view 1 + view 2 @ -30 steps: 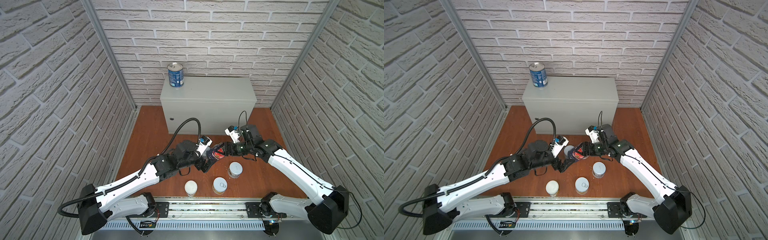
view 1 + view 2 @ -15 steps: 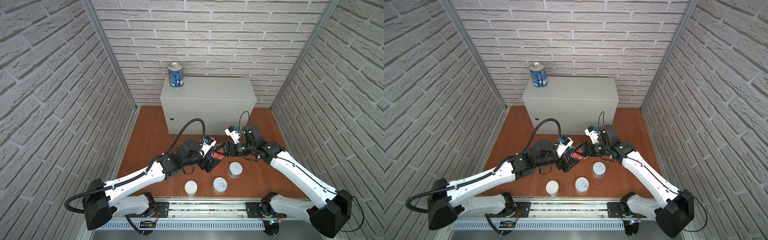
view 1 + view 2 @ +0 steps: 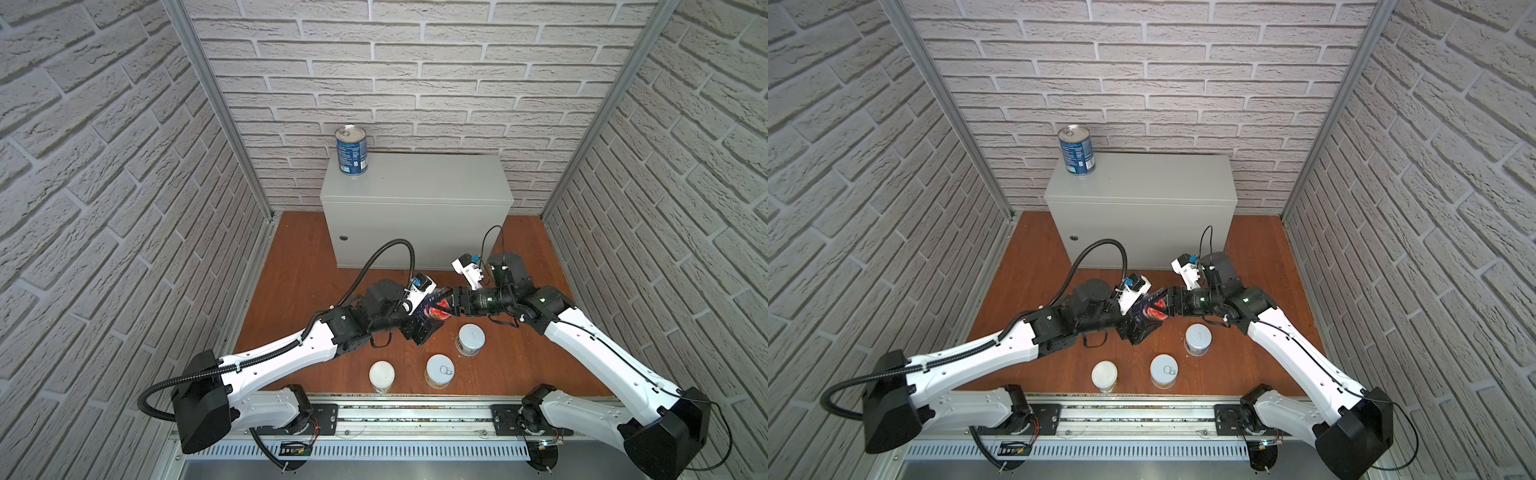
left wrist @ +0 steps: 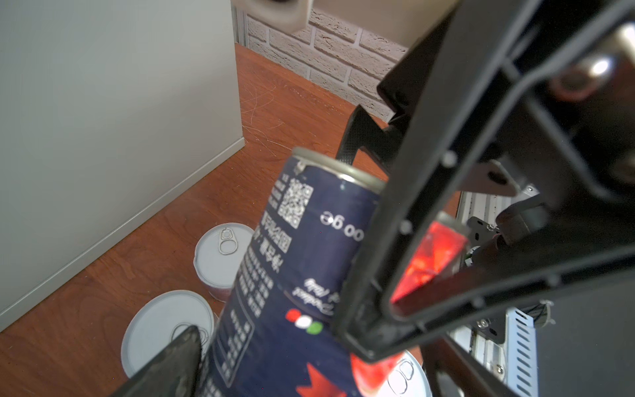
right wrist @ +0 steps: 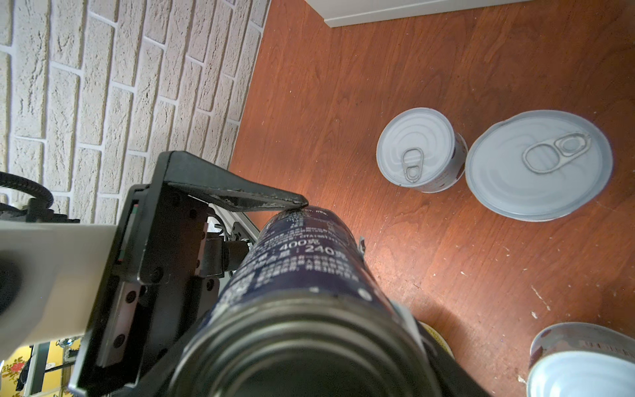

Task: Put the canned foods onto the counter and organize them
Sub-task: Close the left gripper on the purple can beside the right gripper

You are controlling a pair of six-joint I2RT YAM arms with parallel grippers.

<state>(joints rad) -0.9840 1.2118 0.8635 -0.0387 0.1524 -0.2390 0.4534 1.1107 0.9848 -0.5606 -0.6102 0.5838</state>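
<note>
On the middle of the wooden floor [image 3: 299, 270], at 6 o'clock from the counter [image 3: 415, 187], both arms meet at one tomato can [image 3: 435, 309]. The right gripper [image 3: 449, 302] is clamped on this can near one metal end. In the right wrist view that end fills the foreground, blurred, and the dark label runs away from the lens. The can is tilted well off upright and appears raised above the floor. The left gripper [image 3: 424, 322] has its jaws spread wide to either side of the same can. One of its fingertips [image 5: 268, 201] meets the label in the right wrist view. Whether the opposite finger touches cannot be told, as the can hides it. In both top views the grippers cover most of the can, so only a patch of red and dark label shows.

The blue can [image 3: 351, 151] stands upright on the counter top, at its 10 o'clock corner. The round lock [image 3: 343, 237] sits at 9 o'clock on the counter front.

At least five white-lidded cans stand upright on the floor, two close together beneath the arms and three apart from one another:
- Short can A [image 3: 471, 338] is at 4 o'clock from the held can.
- Short can B [image 3: 439, 370] is at 6 o'clock.
- Short can C [image 3: 381, 376] is at 7 o'clock.

Their labels are barely legible from above. In the right wrist view one lid is cut off by the frame edge. A yellow sliver [image 5: 433, 334] shows beneath the held can, and what it belongs to cannot be identified.
</note>
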